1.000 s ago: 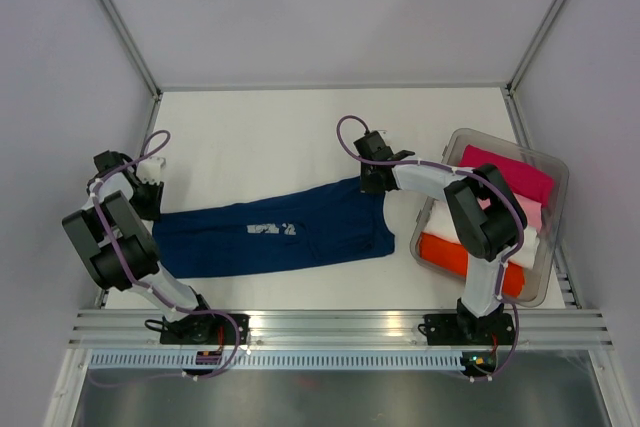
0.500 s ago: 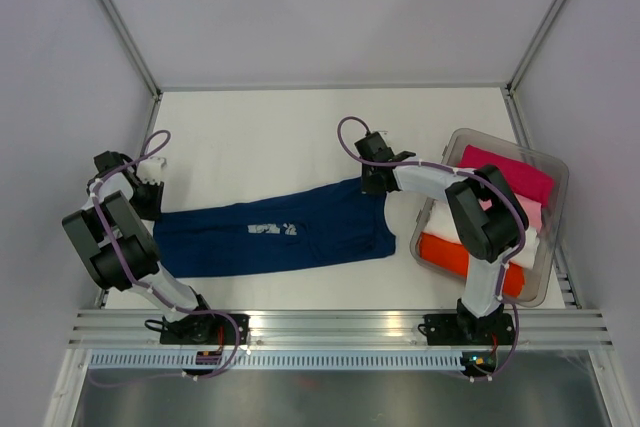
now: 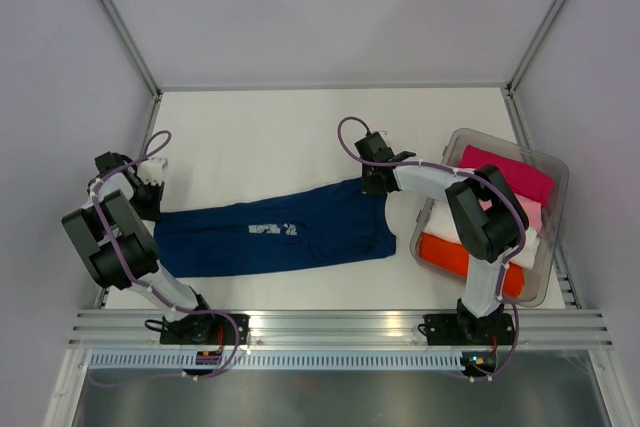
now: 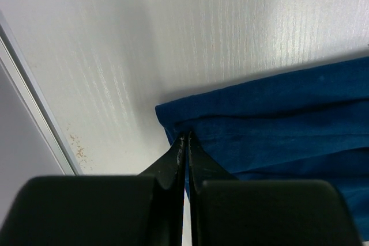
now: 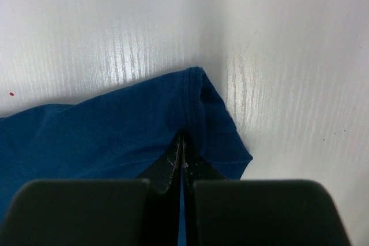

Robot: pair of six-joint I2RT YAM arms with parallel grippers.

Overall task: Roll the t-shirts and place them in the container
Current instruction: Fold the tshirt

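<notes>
Item: navy tee (image 3: pixel 275 232), folded into a long band, lying flat across centre frame on the table (image 3: pixel 270 127).
Left gripper (image 4: pixel 185 142): pinched shut on the band's left-end corner.
Right gripper (image 5: pixel 181 145): pinched shut on the upper-right corner.
Step (a judgement): both ends gripped, straightening before rolling.
Next: even tension, then roll.
Other tees: in the bin (image 3: pixel 556 179), right of frame.

t-shirt (image 3: pixel 280 232) spread on table (image 3: pixel 260 137), bin (image 3: pixel 558 209) at right, folded tees (image 3: pixel 505 175) inside

Robotics lab cell: white table (image 3: pixel 270 137), plain grey walls (image 3: pixel 320 7), aluminium frame rail (image 3: pixel 340 323).
</notes>
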